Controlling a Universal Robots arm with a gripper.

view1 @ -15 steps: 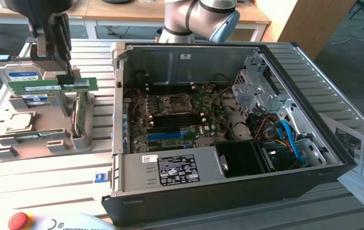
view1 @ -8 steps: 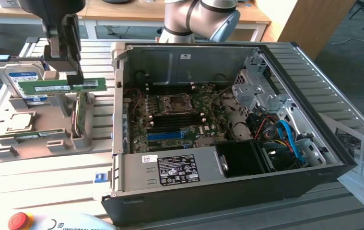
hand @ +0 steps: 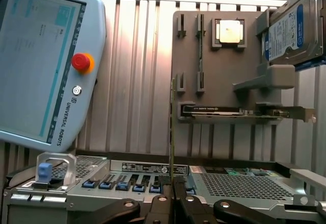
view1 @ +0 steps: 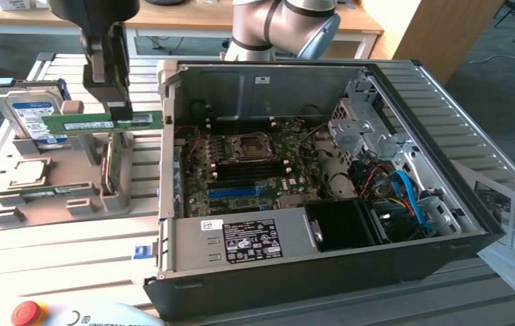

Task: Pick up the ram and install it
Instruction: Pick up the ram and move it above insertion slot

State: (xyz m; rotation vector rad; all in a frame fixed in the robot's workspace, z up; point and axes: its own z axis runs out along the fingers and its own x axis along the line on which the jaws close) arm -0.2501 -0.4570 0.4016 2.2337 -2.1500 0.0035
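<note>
Exterior view: claw pinching ram, held level above gray parts holder, beside open computer case.

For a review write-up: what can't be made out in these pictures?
Sticker print on the ram: too small in the exterior view, edge-on in the wrist view.
Slot latches on the motherboard: too small, exterior view.
The teach pendant: cut by the exterior view's bottom edge.
The gripper, shut on the ram: top cut by the exterior view's edge.

The slim green ram sits level, held aloft.
</note>
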